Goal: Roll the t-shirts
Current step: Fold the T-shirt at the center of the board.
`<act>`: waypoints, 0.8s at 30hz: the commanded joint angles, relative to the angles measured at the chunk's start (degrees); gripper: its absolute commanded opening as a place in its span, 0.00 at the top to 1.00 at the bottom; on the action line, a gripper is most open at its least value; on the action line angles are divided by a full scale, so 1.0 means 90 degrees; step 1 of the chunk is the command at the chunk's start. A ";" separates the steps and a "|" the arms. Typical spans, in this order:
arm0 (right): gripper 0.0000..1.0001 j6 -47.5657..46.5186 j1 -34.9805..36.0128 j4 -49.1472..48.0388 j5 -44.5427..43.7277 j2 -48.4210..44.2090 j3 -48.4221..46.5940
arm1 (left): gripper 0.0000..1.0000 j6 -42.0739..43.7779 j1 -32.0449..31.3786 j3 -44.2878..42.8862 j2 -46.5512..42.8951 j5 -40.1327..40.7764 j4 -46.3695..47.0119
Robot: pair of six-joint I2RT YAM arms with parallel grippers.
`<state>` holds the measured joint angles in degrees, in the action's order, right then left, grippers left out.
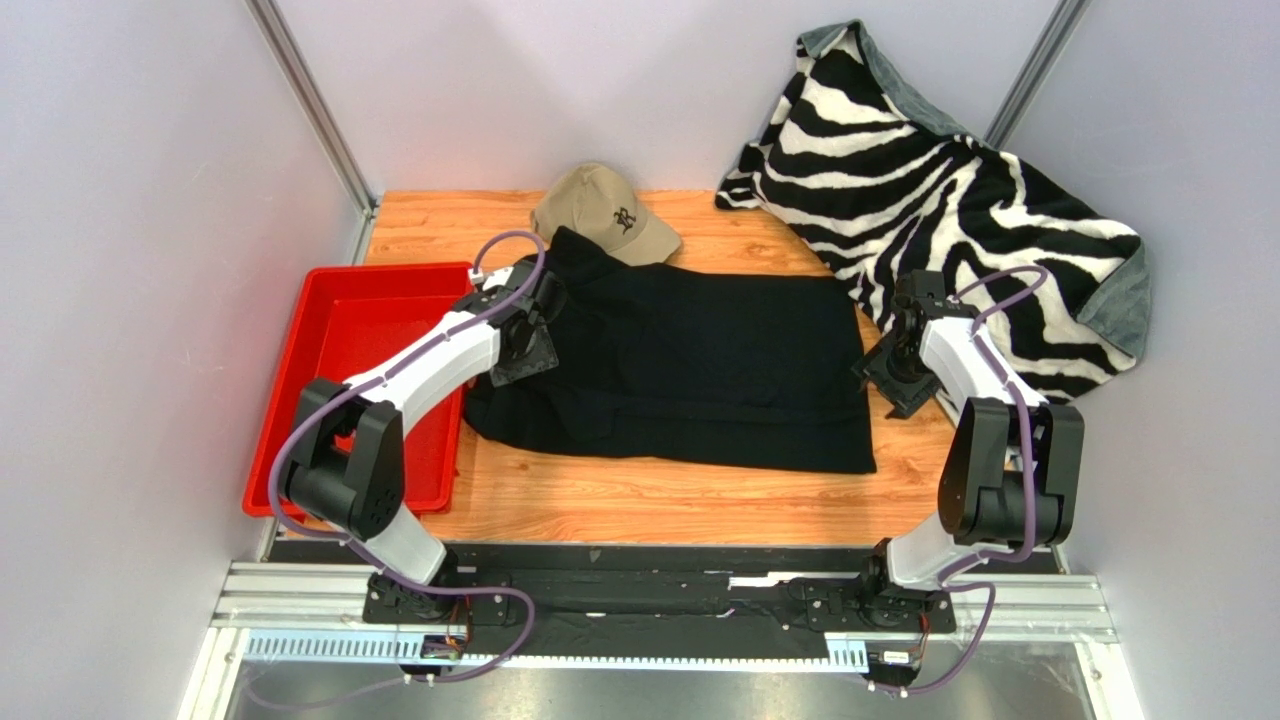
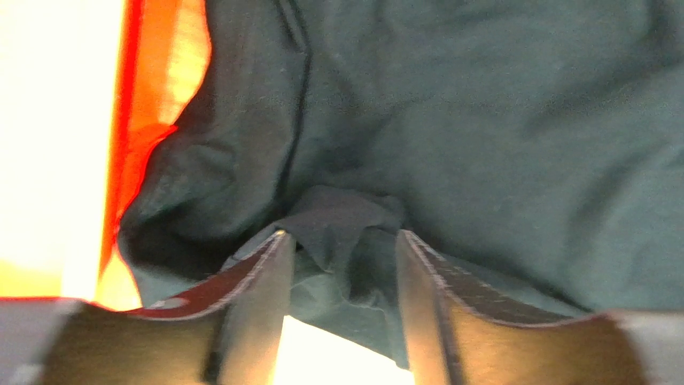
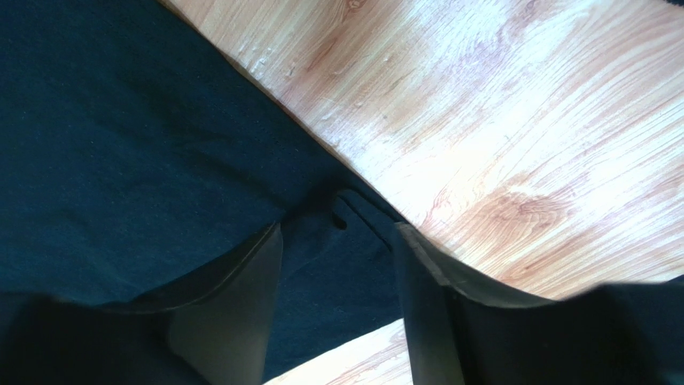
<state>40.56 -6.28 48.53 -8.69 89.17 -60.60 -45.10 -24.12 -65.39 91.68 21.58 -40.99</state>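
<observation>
The black t-shirt lies folded into a flat band across the wooden table. My left gripper is down on the shirt's left end. In the left wrist view the left gripper has its jaws apart, with a bunched fold of the shirt between them. My right gripper is at the shirt's right edge. In the right wrist view the right gripper has its jaws apart and straddles the shirt's hem, beside bare wood.
A red tray sits left of the shirt, right beside my left arm, and also shows in the left wrist view. A tan cap lies behind the shirt. A zebra-striped blanket is piled at the back right, close behind my right gripper.
</observation>
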 commanded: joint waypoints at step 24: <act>0.67 0.0553 0.1157 -0.0412 0.0194 -0.1451 0.1587 | 1.00 -0.0594 -0.0113 0.1737 -0.1808 -0.1724 0.0852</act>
<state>43.81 1.72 47.90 -6.81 73.95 -44.36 -47.88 -25.08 -51.46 75.31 6.39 -36.40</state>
